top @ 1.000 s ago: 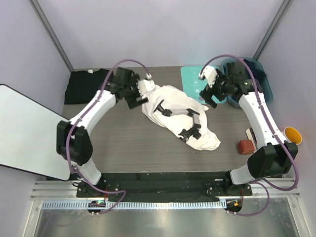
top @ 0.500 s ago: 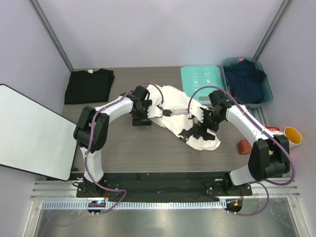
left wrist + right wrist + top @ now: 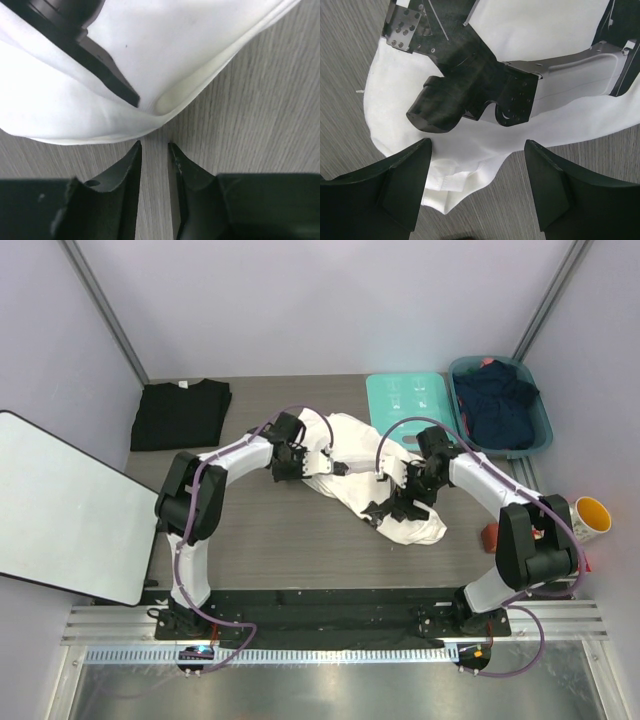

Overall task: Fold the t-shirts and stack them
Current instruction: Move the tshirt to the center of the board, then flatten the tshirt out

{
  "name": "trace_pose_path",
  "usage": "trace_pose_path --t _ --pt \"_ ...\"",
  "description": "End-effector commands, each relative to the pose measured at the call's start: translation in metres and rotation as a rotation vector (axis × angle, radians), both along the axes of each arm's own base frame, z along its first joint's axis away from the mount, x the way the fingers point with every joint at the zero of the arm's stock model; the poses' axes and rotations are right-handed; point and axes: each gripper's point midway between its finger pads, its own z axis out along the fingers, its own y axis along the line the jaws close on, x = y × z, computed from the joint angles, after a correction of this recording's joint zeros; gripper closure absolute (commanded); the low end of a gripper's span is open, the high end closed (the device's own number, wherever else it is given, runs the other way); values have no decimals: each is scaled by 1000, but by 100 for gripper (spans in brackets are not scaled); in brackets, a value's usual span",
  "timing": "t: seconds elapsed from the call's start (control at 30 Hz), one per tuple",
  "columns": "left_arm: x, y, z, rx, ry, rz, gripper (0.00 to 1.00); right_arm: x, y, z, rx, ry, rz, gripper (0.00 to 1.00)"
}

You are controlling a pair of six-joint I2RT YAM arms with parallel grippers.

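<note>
The white t-shirt (image 3: 355,455) lies crumpled mid-table, with a black and grey mechanical design printed on it. The black t-shirt (image 3: 180,412) lies folded flat at the back left. My left gripper (image 3: 288,468) is low at the white shirt's left edge. In the left wrist view its jaws (image 3: 154,145) stand a narrow gap apart, bare table between them, and the shirt's hem (image 3: 150,127) just beyond the tips. My right gripper (image 3: 408,502) is wide open at the shirt's right side. Its fingers (image 3: 477,145) straddle a folded hem corner (image 3: 455,175).
A flat teal board (image 3: 407,400) lies behind the white shirt. A teal basket (image 3: 540,435) of dark clothes stands at the back right. A red-brown block (image 3: 492,536) and a yellow cup (image 3: 592,512) sit at the right edge. A white panel (image 3: 60,505) juts in at the left.
Both arms have come down from the back of the table to the white shirt's two sides. The left jaws have narrowed a lot, and the right jaws a little.
</note>
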Motion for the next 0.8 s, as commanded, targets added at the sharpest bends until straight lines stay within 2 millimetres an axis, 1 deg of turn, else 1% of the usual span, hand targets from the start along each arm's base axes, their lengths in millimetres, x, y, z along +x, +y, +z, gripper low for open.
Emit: trace_pose_path --t 0.0,0.03,0.13,0.2,0.27,0.33,0.37,0.4,0.5,0.53,0.6,0.63,0.67,0.7,0.73,0.77 --pt "-6 -21 8 -72 47 -48 64 11 0 -6 -12 -22 -15 19" --pt "-7 -22 9 -78 51 -47 62 11 0 -6 -13 -22 -14 18" --pt "-2 -28 18 -112 36 -36 59 12 -1 -7 -20 -23 -18 17" --pt "-4 -31 24 -140 38 -35 57 12 -2 -10 -23 -16 -21 17" --pt "-9 -37 24 -166 56 -54 57 12 -2 -13 -28 -9 -20 17" --pt "-11 -38 17 -167 75 -58 57 14 -2 -14 -29 -7 -28 17" --pt "-11 -39 14 -163 80 -59 60 16 -1 -13 -29 -11 -30 17" --pt "-11 -38 6 -153 93 -57 60 16 -2 -15 -32 -4 -34 17" --pt "-7 -38 -1 -129 92 -65 64 18 -1 -15 -32 -3 -39 17" --pt "-7 -36 -7 -119 101 -65 66 18 -1 -16 -33 0 -39 18" --pt "-5 -34 -13 -100 97 -68 71 16 -2 -22 -41 19 -39 20" --pt "-5 -34 -18 -93 105 -71 74 17 -3 -22 -45 20 -45 23" --pt "-4 -32 -20 -83 102 -69 90 16 -3 -24 -48 27 -46 27" --pt "-4 -32 -23 -79 103 -67 100 18 -4 -25 -54 28 -50 32" --pt "-2 -31 -23 -76 100 -60 100 19 -6 -28 -69 37 -64 54" --pt "-2 -30 -23 -71 98 -57 100 22 -7 -29 -77 34 -69 70"
